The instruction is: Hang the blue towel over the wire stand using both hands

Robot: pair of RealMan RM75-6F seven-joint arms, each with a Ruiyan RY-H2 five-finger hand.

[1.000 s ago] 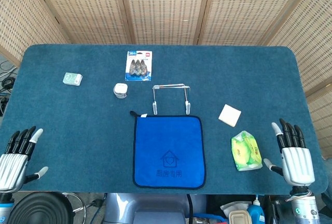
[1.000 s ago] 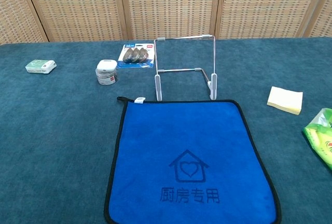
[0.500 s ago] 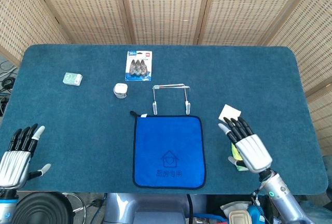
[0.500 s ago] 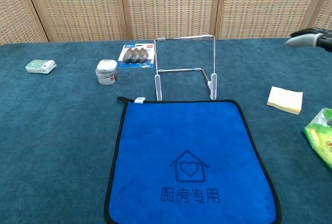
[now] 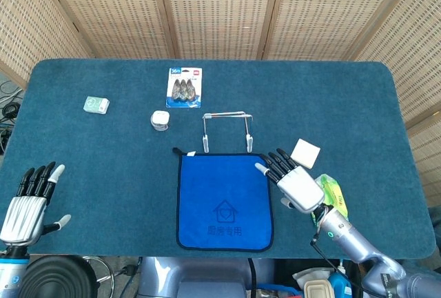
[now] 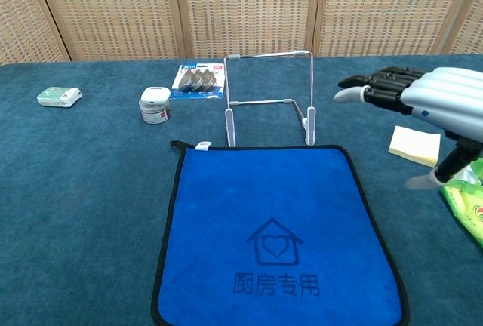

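Right robot hand point(image 5: 298, 186) nearer blue towel point(image 5: 224, 201)

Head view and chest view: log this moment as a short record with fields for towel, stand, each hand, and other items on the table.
towel: blue towel flat on the table, untouched
stand: wire stand upright just behind the towel's far edge
right hand: right hand open, fingers spread, above the towel's right edge
left hand: left hand open, at the near left table edge
other: yellow notepad, green packet, white jar
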